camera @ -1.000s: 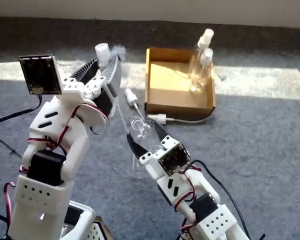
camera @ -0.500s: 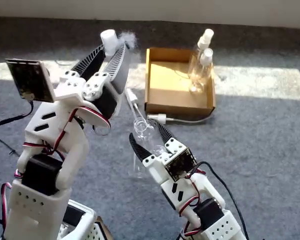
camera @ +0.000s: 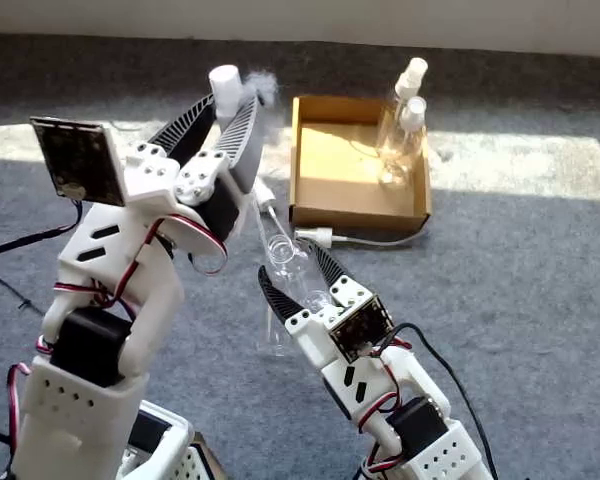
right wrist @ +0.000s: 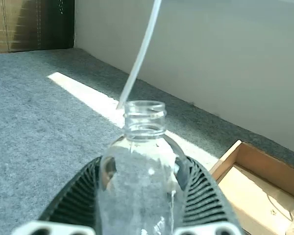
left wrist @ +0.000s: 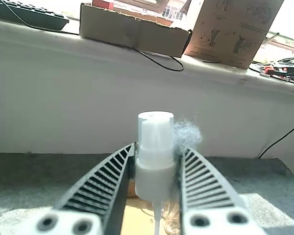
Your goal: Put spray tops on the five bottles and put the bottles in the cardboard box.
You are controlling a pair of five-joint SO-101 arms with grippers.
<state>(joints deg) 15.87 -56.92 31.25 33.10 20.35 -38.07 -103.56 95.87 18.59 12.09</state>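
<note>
High view: the left gripper (camera: 230, 100) is clamping a white spray top (camera: 224, 82) between its ribbed black jaws, with the cap poking out above the jaw tips. The right gripper (camera: 292, 272) is holding its jaws closed on a clear plastic bottle (camera: 278, 310) that is standing upright with its neck open. Beyond the right jaws a brown cardboard box (camera: 358, 215) is lying on the grey carpet (camera: 520, 290), with two capped bottles (camera: 400, 130) standing in its far corner. Two loose spray tops (camera: 315, 237) are lying between those jaws and the box.

Left wrist view: the jaws are pressing on the top's wide collar from both sides. A tuft of lint (left wrist: 187, 133) is clinging beside the cap, and a thin dip tube (left wrist: 156, 223) is hanging down between the jaws.

Right wrist view: the jaws are hugging the bottle's body below the shoulder, leaving the threaded neck free above them. The tube is slanting down toward the neck, and its tip is looking just beside the rim rather than inside it.

The bottle is looking empty, so it is probably light, thin-walled and slippery. A hard squeeze would likely dent it, which makes the body the safer place to hold. The top seems stiff and is best held by its collar. The tube is likely to bend, so its tip will need steering into the neck.
</note>
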